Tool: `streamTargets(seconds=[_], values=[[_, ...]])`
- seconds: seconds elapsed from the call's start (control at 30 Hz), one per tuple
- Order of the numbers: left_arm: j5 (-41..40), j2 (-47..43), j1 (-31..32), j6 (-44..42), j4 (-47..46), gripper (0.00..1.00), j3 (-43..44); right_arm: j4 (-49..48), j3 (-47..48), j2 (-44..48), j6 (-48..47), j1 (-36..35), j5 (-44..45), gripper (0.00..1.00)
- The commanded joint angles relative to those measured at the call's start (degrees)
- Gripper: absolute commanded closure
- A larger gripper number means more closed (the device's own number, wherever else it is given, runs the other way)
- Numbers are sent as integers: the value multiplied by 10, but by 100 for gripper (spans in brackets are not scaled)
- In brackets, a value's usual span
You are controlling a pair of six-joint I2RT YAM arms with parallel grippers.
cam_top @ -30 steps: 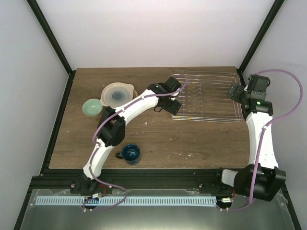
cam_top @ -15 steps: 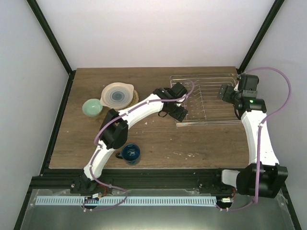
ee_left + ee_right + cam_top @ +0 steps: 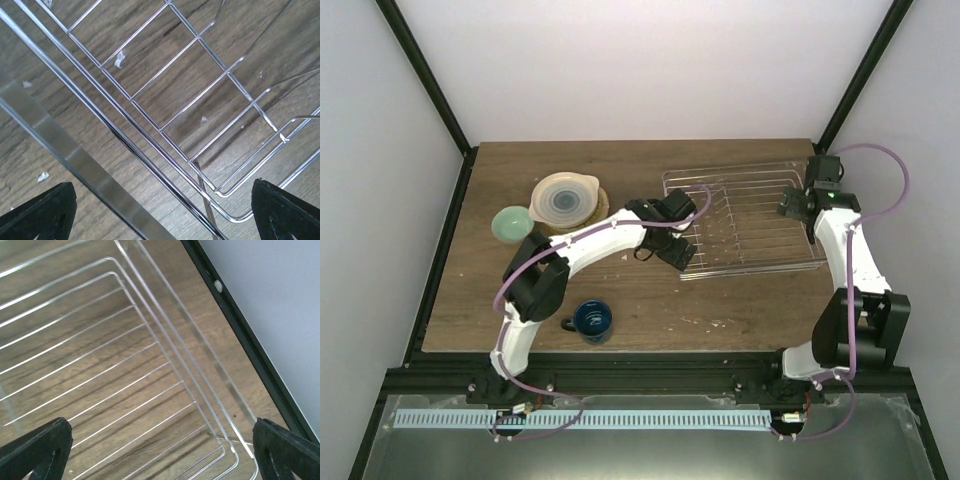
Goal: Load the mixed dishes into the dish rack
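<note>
Since 1 second ago the left gripper [image 3: 161, 214] has pulled back toward the near-left corner of the dish rack [image 3: 750, 215]. The right arm has folded in, so the right gripper [image 3: 160, 455] now hangs over the rack's right end. The rack itself has slid left and turned slightly on the table [image 3: 720, 300].

The left gripper's 2 fingers [image 3: 45, 212] stand wide apart with only the rack's rim and corner wires below them. The right gripper's fingers [image 3: 35, 447] are spread just as wide above the rack's right end, holding nothing.

All the dishes sit on the wood outside the rack. The stack of plates [image 3: 563, 198] is well to its left, the cream one with teal rings on top. The mint bowl [image 3: 510, 223] is just beside the stack, and the dark blue mug [image 3: 591, 317] stands upright near the front edge.

Only the top view shows these dishes. The left wrist view shows white flecks on the wood under the wires. The right wrist view alone shows the black frame bar [image 3: 240, 340] running just beside the rack.
</note>
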State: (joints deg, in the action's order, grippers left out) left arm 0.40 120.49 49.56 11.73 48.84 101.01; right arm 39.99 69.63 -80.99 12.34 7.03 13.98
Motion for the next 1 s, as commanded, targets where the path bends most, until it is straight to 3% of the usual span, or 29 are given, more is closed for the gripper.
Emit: streamTargets(seconds=[0.0,0.6,0.97], values=[[-25,-4,4,-16,48,3,-42,1,33,-8,-3,31,36,0],[-60,-97,-4,-14,49,0,-156,3,21,-18,-6,60,32,0],[-78,-152,-45,-13,39,0,-222,-6,-10,-5,-4,59,13,0]])
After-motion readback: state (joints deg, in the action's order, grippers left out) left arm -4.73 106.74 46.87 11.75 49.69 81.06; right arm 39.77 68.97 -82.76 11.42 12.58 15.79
